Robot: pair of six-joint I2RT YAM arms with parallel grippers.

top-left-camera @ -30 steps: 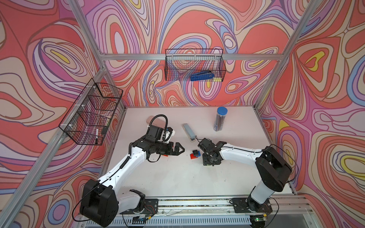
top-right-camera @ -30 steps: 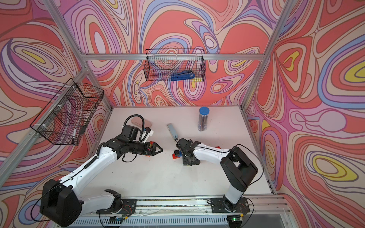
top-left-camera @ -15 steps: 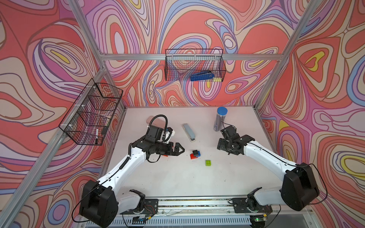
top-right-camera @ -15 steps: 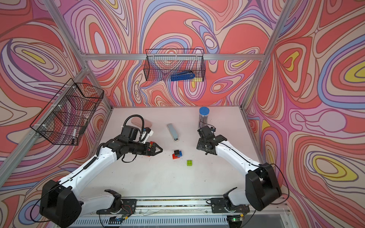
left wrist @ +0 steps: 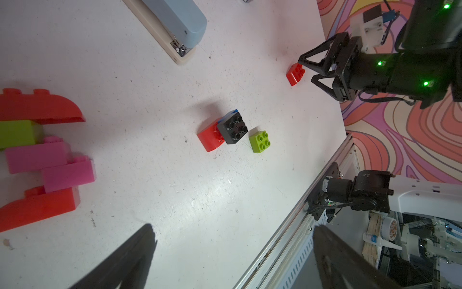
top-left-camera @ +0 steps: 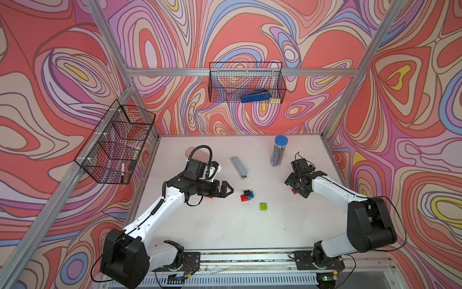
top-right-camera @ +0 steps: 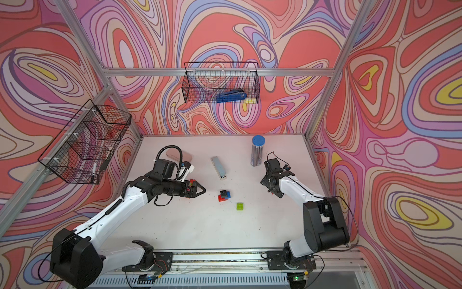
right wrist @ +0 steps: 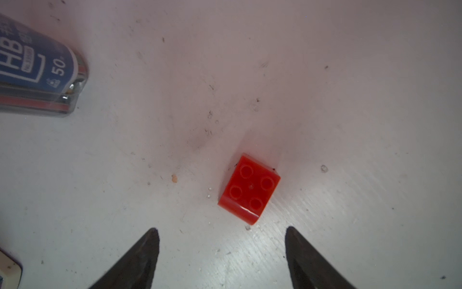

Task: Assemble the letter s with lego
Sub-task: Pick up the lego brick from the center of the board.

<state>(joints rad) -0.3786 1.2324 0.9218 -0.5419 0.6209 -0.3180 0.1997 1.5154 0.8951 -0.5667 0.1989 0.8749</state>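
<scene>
From where I stand, the next move turns on the right gripper (right wrist: 221,230) and the loose red brick (right wrist: 248,189). The brick sits studs-up on the table (top-left-camera: 225,232), just ahead of the fingertips and a little toward one finger, not between them. The jaws are spread wide and hold nothing. It is a square brick with no long side to speak of (one edge looks rounded), and its faces are slanted to the line between the fingers. I'd judge it wants a small push forward and a twist of the wrist before closing.

The right arm is plainly the nearer one. The left gripper (top-left-camera: 228,191) hangs well away across the table, also spread wide and empty, beside the half-built stack (left wrist: 45,160) of red, lime green and pink.

There is bare table all round the red brick. The pencil tube (top-left-camera: 278,151) stands off to one side and the stapler (top-left-camera: 239,168) farther still. The black, blue and red clump (top-left-camera: 247,195) and the lime green brick (top-left-camera: 263,206) lie in the middle, between the arms.
</scene>
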